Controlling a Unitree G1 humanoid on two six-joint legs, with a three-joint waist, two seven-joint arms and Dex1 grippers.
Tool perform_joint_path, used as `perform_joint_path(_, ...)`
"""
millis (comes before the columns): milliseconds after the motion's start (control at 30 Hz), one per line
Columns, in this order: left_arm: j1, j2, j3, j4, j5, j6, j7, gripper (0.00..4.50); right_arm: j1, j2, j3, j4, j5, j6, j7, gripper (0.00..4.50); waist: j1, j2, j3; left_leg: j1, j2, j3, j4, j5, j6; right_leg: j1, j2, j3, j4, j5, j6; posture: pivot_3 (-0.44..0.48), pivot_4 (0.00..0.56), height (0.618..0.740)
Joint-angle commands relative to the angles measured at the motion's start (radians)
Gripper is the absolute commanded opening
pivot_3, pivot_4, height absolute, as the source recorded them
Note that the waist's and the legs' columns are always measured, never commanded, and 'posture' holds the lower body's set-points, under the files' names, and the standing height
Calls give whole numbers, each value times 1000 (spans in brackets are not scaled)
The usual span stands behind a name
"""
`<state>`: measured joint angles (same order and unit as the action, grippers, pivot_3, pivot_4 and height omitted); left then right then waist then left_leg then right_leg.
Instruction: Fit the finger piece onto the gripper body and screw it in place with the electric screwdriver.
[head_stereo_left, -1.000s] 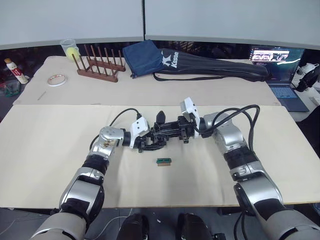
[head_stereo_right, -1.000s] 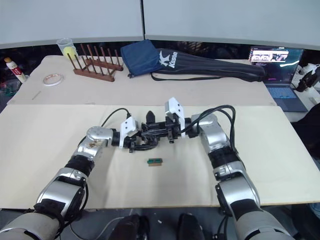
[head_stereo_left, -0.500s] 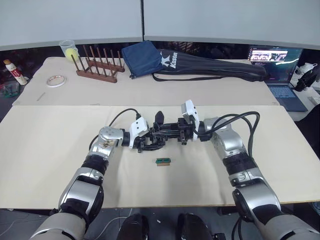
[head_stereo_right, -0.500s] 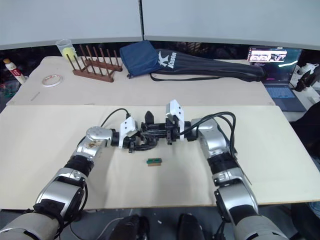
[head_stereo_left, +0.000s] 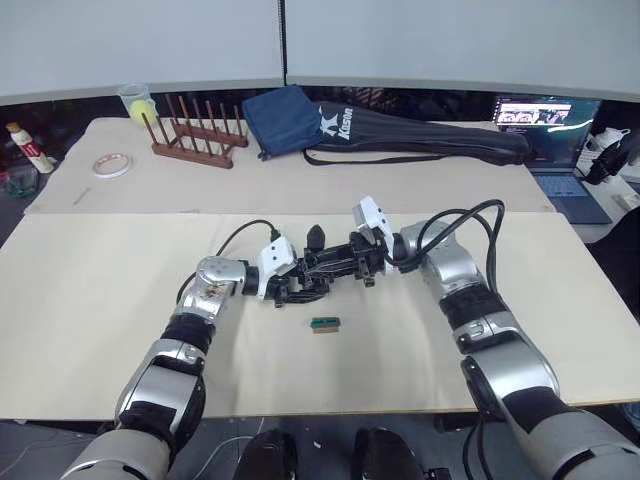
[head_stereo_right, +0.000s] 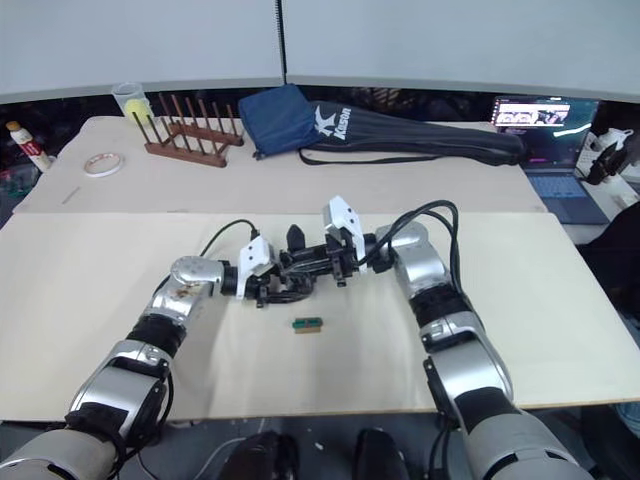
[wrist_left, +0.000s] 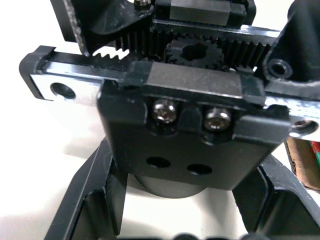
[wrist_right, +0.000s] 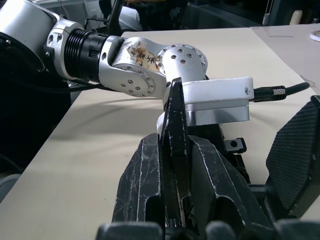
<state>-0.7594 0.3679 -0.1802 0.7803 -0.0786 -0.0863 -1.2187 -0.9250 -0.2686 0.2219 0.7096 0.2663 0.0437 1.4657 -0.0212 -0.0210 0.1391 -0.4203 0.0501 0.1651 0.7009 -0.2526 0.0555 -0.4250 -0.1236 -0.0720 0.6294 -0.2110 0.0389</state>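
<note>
Right claw (head_stereo_left: 352, 262) is clamped on the finger piece (wrist_right: 175, 150): in the right wrist view a thin black wedge stands between its fingers, tip toward the left arm. Left claw (head_stereo_left: 300, 287) grips the gripper body (wrist_left: 192, 130) by its round base; the left wrist view has its fingers on either side of it and the rack-and-gear face and two screw heads straight ahead.

Key relation: the two claws meet nose to nose over the counter (head_stereo_left: 90, 300), and the body sits directly off the right claw's tip, toward the left arm. The wedge's long axis runs roughly along that same line, so I'd judge seating it is a short push along the axis by the right arm.

Can't tell whether wedge and body already touch.

A small green-and-brown block (head_stereo_left: 325, 324) lies on the counter just beside the claws, on the robot's side.
</note>
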Motion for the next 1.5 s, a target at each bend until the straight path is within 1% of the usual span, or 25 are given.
perform_joint_path(33,-17,11,22,-57,-20,-10,-14,2312,77,-13,72,72,-99,36,-4,317,-1,1,-1,0,0,0,0,0,0,0,0,0,0,0,0,0,150,740)
perform_joint_path(167,-18,9,22,-56,-20,-12,-13,2312,127,-36,57,21,-92,51,-31,317,0,1,-1,0,0,0,0,0,0,0,0,0,0,0,0,0,150,740)
perform_joint_path(367,-18,9,21,-59,-21,-13,-15,2312,152,-43,56,30,-112,21,-52,317,0,1,-2,0,0,0,0,0,0,0,0,0,0,0,0,0,150,740)
perform_joint_path(567,-13,13,20,-63,-21,-14,-18,2312,134,-40,93,62,-130,28,9,317,0,1,-2,0,0,0,-1,0,0,0,0,0,0,0,0,0,150,740)
perform_joint_path(800,-9,16,20,-74,-22,-9,-16,2312,111,-24,92,125,-142,-4,-1,317,0,1,-3,1,0,0,-1,0,0,1,0,0,0,0,0,0,150,740)
perform_joint_path(1033,-4,17,18,-84,-23,-5,-16,2312,127,-32,73,102,-125,-35,-3,317,0,2,-3,3,1,0,-3,0,0,2,0,1,-1,0,-1,0,150,740)
perform_joint_path(1267,-5,13,16,-78,-21,-7,-14,2312,94,-27,42,87,-121,-87,-70,317,0,2,-3,3,1,0,-4,0,0,1,-1,1,-1,0,-1,0,150,740)
perform_joint_path(1400,-7,8,15,-75,-20,-9,-11,2312,76,-33,19,52,-91,-77,-65,317,0,2,-3,3,1,0,-4,0,-1,1,-1,1,-2,0,-1,0,150,740)
perform_joint_path(1467,-8,6,14,-73,-19,-11,-9,2312,72,-38,5,16,-74,-70,-67,1361,0,2,-3,3,1,0,-4,0,-1,1,-1,1,-2,0,-1,0,150,740)
perform_joint_path(1500,-9,5,15,-71,-19,-11,-9,2312,72,-44,-3,-14,-64,-54,-66,1698,4,1,-2,3,1,0,-4,0,-1,1,-1,1,-1,0,-1,0,150,740)
